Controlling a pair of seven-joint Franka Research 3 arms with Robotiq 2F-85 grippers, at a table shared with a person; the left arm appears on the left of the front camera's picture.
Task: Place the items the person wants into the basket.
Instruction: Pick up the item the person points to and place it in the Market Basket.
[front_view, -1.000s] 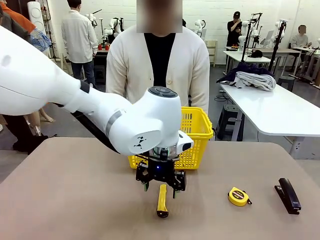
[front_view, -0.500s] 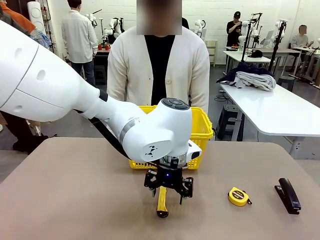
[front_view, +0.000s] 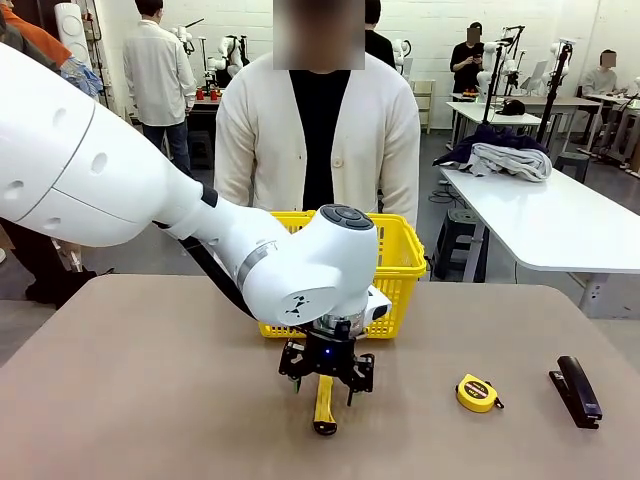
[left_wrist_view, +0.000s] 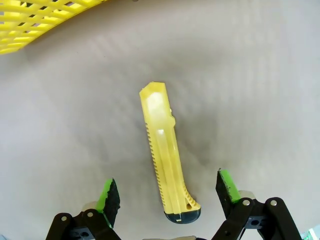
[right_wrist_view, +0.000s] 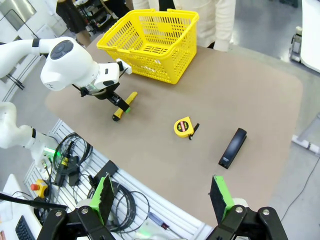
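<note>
The left gripper (front_view: 325, 385) hangs low over the tan table (front_view: 140, 400), just below the middle of the front view, its green-padded fingers spread wide on either side of the yellow utility knife (front_view: 324, 402). In the left wrist view the knife (left_wrist_view: 166, 162) lies flat in the centre of the frame, black end toward the bottom edge, with one finger (left_wrist_view: 109, 196) at lower left and the other at lower right, both clear of it.

The yellow shopping basket (front_view: 396, 262) stands just behind the arm, in the middle of the front view, at the table's far edge. The person (front_view: 318, 130) in a white cardigan stands right behind it.

At lower right of the front view sit a round yellow tape measure (front_view: 477, 393) and, further right, a black stapler (front_view: 577, 390).

The right gripper (right_wrist_view: 162, 200) is up high above the table's near side, fingers spread apart, holding nothing.
</note>
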